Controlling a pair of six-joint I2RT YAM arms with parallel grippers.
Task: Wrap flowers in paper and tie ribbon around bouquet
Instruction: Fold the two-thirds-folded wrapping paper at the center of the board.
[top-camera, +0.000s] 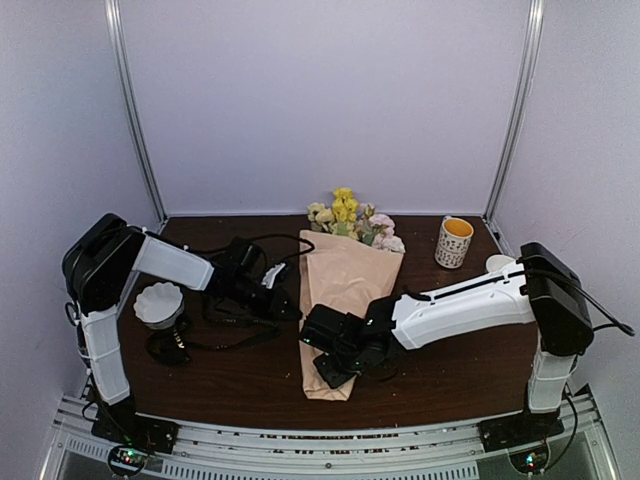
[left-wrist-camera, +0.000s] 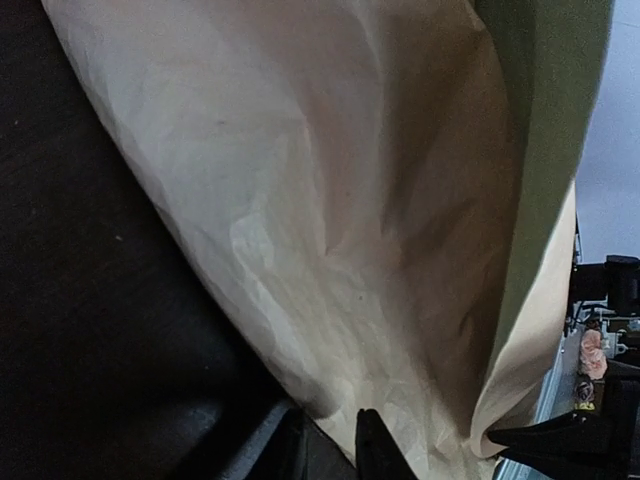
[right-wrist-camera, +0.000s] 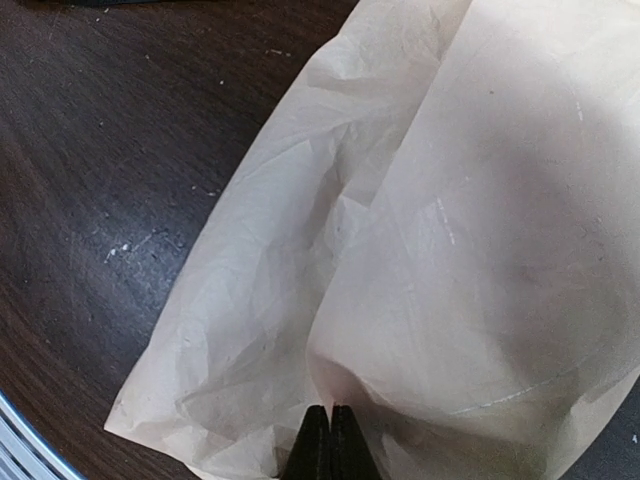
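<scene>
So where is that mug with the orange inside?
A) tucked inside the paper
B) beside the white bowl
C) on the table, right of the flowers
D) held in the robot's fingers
C: the mug stands alone on the table, just right of the flowers.

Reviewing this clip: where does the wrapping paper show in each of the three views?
Top external: paper at table centre, a cone narrowing toward the near edge.
Left wrist: paper fills the middle and right.
Right wrist: paper covers the right and lower frame.
Shared landmark: the dark table bordering its left edge.
</scene>
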